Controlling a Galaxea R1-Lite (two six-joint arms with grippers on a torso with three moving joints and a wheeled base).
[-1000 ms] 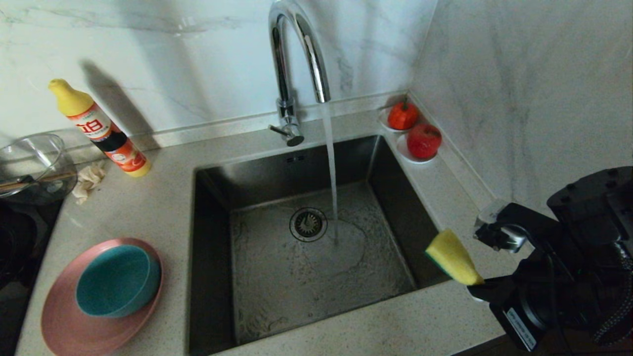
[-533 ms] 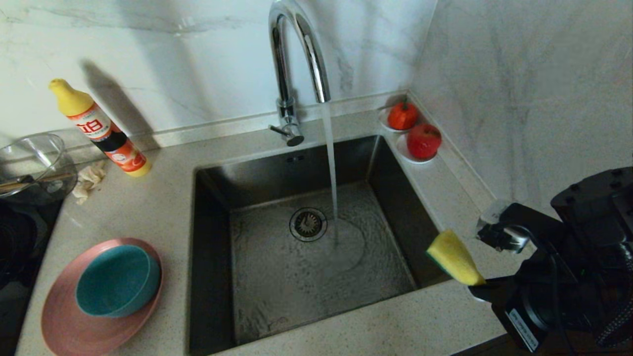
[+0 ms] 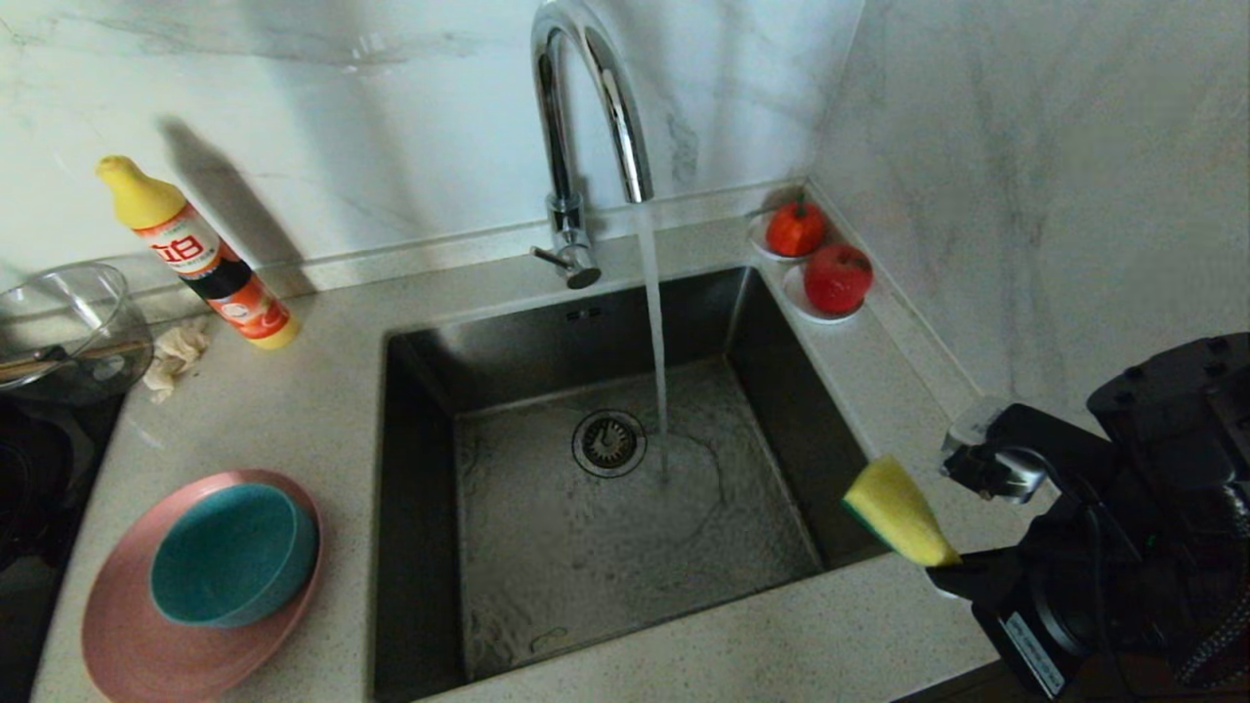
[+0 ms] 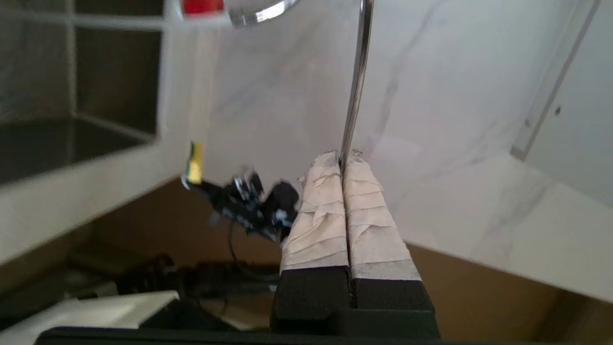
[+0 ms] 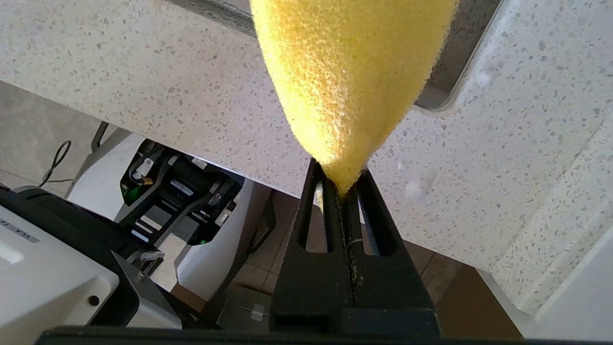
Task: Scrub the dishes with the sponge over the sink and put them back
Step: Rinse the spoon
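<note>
My right gripper (image 3: pixel 952 571) is shut on one end of the yellow sponge (image 3: pixel 894 508), which sticks out over the front right corner of the sink (image 3: pixel 420 488). In the right wrist view the sponge (image 5: pixel 349 72) fans out from the pinched jaws of the right gripper (image 5: pixel 341 184). The left gripper (image 4: pixel 343 155) is outside the head view; its taped fingers are shut on the thin silver spoon (image 4: pixel 357 81), whose handle runs up past the frame edge. A teal bowl (image 3: pixel 229 557) sits in the pink plate (image 3: pixel 127 644) on the counter left of the sink. Water runs from the tap (image 3: pixel 586 98).
A detergent bottle (image 3: pixel 195 254), a beige cloth scrap (image 3: pixel 176 356) and a clear glass bowl (image 3: pixel 59 322) stand at the back left. Two red fruits (image 3: pixel 837 277) on small saucers sit in the back right corner. A marble wall closes the right side.
</note>
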